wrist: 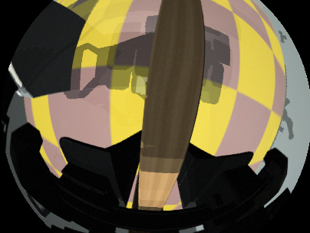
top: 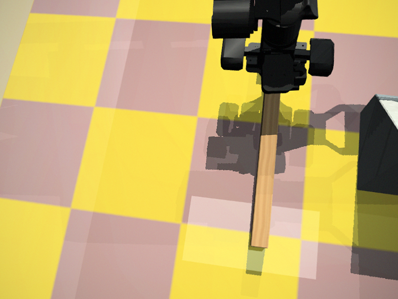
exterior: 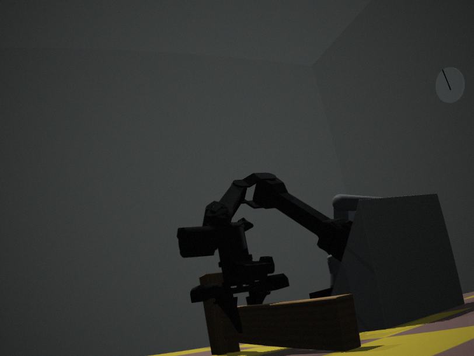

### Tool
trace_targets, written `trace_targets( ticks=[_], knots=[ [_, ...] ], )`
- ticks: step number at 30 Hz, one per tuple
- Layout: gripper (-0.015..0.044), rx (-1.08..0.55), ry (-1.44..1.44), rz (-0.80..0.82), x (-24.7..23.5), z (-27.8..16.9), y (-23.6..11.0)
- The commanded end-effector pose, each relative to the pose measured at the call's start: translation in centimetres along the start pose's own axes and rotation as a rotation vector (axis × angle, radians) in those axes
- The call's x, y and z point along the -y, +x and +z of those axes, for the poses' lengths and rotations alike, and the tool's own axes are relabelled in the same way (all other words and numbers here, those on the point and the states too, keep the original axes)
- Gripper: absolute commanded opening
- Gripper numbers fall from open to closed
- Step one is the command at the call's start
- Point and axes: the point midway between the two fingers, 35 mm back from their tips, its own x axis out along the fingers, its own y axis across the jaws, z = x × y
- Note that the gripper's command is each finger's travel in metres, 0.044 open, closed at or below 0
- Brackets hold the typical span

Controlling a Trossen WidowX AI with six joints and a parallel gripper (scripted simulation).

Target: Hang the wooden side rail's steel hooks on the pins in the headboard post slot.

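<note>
The wooden side rail [top: 264, 178] [exterior: 299, 321] [wrist: 173, 84] lies lengthwise away from the arm, its far end down on the checkered table [top: 116, 160]. My gripper [top: 279, 83] [exterior: 233, 312] [wrist: 158, 134] is shut on the rail near its hook end, one finger on each side of it in the wrist view. In the dim side view, that end of the rail meets the upright wooden headboard post [exterior: 218, 337], and its top edge slopes slightly. In the top view the arm hides the post. The steel hooks, the slot and the pins are hidden.
A large dark grey box [top: 384, 150] [exterior: 398, 260] [wrist: 48, 48] stands to the right of the rail, close to the arm's base. A pale rectangle [top: 217, 213] is marked on the table under the rail's far end.
</note>
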Motion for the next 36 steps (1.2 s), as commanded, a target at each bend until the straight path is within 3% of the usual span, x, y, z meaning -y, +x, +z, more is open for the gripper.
trace_targets(
  ticks=[1,36],
  knots=[
    [0.0000,-0.001,0.001,-0.012,0.25,-0.19,-0.33],
    [0.0000,-0.001,0.001,-0.012,0.14,-0.57,-0.23]
  ],
)
